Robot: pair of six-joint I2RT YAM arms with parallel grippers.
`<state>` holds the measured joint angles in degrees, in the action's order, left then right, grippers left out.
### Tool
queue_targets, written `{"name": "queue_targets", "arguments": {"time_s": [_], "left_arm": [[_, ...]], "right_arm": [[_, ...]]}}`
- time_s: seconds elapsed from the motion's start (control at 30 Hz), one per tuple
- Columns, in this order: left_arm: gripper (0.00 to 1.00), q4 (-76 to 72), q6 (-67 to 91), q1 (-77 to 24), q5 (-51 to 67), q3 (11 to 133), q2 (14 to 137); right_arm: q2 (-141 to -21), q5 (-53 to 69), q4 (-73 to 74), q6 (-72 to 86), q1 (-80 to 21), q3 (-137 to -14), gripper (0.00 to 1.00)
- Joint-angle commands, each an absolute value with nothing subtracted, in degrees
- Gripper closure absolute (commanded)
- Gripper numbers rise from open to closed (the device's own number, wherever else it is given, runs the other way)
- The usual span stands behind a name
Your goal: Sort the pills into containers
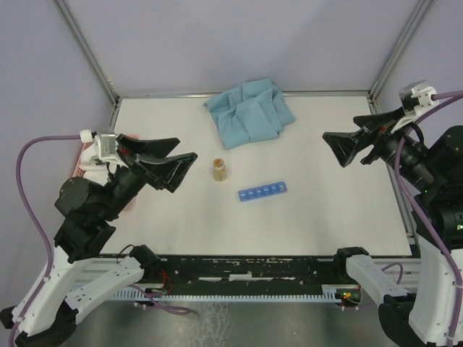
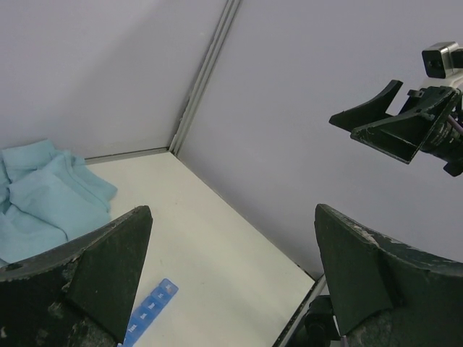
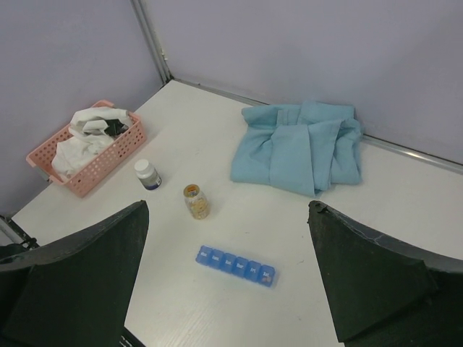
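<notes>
Near the middle of the white table (image 1: pixel 325 217), the blue pill-organiser strip (image 1: pixel 262 192) lies flat with bare tabletop on every side. A small amber bottle (image 1: pixel 221 170) stands near the strip's left end. A crumpled blue cloth (image 1: pixel 249 112) lies beyond the strip, by the back edge. Well left of the strip, the left gripper (image 1: pixel 184 150) hangs raised, its fingers spread wide and empty. Well right of it, the right gripper (image 1: pixel 334 150) hovers, also spread and empty, pointing inward.

I see a crumpled light-blue cloth (image 1: pixel 249 112) at top centre of the overhead view, lying on the white table (image 1: pixel 325 210). In my right wrist view, a pink slatted basket (image 3: pixel 108 165) sits at the left, holding white rags (image 3: pixel 79 137).
</notes>
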<state>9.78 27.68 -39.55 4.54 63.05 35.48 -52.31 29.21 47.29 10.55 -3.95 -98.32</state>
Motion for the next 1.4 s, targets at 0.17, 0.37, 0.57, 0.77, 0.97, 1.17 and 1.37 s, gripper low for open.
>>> {"name": "queue_targets", "arguments": {"time_s": [0.17, 0.37, 0.57, 0.77, 0.97, 1.17, 1.37], "left_arm": [[0.01, 8.4, 27.3, -39.4, 4.6, 62.5, 33.6], [0.01, 8.4, 26.5, -39.4, 4.0, 61.3, 32.6], [0.01, 8.1, 25.8, -39.4, 3.1, 60.2, 32.1], [0.01, 8.0, 25.5, -39.4, 3.2, 59.7, 31.9], [0.01, 8.0, 25.2, -39.4, 3.1, 59.3, 31.7], [0.01, 8.0, 25.0, -39.4, 3.1, 59.1, 31.6], [0.01, 7.7, 24.9, -39.4, 3.1, 58.8, 31.4]], "right_arm": [[-51.4, 27.6, 45.4, 11.8, -3.8, -98.6, 0.0], [-51.1, 27.3, 45.0, 12.2, -3.7, -97.7, 0.0], [-50.9, 27.2, 44.5, 12.8, -3.7, -97.0, 0.0], [-50.8, 26.8, 44.5, 12.8, -3.7, -96.6, 0.0], [-50.8, 26.5, 44.4, 12.9, -3.8, -96.2, 0.0], [-50.8, 26.3, 44.4, 13.0, -3.7, -96.1, 0.0], [-50.7, 26.1, 44.4, 12.9, -3.7, -95.9, 0.0]]}}
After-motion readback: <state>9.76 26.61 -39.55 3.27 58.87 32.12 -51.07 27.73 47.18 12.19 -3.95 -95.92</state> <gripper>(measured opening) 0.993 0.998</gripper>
